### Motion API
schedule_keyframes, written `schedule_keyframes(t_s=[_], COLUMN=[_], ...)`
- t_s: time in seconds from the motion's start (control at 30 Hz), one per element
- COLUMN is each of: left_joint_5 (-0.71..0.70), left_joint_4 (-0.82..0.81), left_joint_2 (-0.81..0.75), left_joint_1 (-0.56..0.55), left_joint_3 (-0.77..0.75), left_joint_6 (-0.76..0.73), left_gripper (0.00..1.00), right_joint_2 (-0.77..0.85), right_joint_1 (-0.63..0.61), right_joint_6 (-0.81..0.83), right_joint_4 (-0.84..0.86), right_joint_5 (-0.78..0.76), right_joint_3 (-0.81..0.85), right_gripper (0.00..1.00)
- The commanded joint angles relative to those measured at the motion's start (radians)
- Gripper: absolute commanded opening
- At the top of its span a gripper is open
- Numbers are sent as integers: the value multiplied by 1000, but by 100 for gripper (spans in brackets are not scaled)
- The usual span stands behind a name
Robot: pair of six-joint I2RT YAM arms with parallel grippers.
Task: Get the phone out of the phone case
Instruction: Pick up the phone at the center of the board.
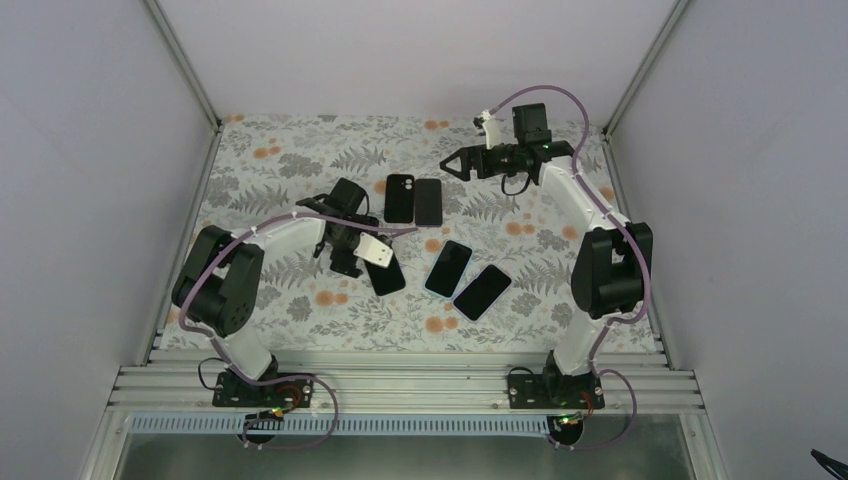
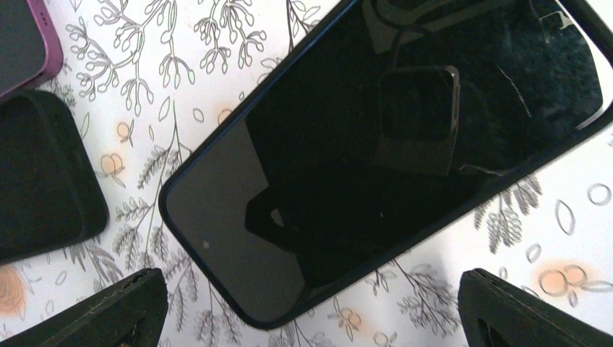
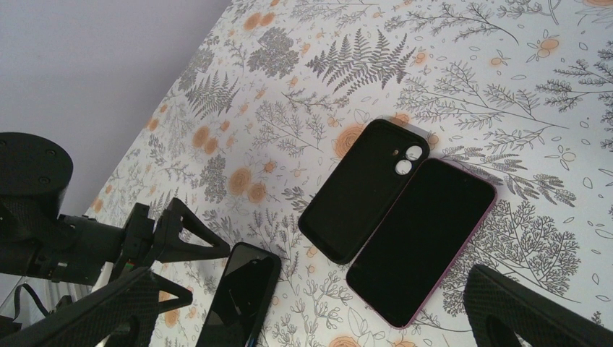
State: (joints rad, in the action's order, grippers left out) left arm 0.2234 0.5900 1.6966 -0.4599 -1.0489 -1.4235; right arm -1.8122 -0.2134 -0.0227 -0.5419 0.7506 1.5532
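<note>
The phone (image 2: 289,181), rimmed in dark blue, lay screen-up and slanted on the floral counter (image 1: 290,160), left of the middle. It was directly beneath the left tool (image 2: 312,289), whose fingers stood wide apart and gripped nothing. At the phone's 3 o'clock lay a light-blue-rimmed phone (image 1: 448,268) and, just beside that, a dark phone (image 1: 482,291), both slanted. Farther off, at 12 o'clock, a black phone case (image 3: 361,191) lay open side up, touching a purple-rimmed phone (image 3: 423,246) along its long side. Farthest, at their 1 o'clock, the right tool (image 3: 311,285) hung above the counter, wide and empty.
</note>
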Motion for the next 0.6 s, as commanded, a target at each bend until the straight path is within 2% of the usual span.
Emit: schedule_keyframes(t_s=[0.0,0.4,0.57], left_joint_5=[-24,-33,23], left_joint_4=[-60,-85,7], left_joint_2=[40,133,199], left_joint_1=[-28,-97,-113], left_joint_3=[1,-60,-155], left_joint_6=[-2,-5,7], left_gripper=[100,100,100], right_joint_2=[35,42,47], right_joint_1=[13,31,36], right_joint_6=[10,6,6], right_joint_4=[19,25,24], right_joint_5=[38,56,59], right_joint_3=[-9,-21,-28], right_gripper=[99,99,99])
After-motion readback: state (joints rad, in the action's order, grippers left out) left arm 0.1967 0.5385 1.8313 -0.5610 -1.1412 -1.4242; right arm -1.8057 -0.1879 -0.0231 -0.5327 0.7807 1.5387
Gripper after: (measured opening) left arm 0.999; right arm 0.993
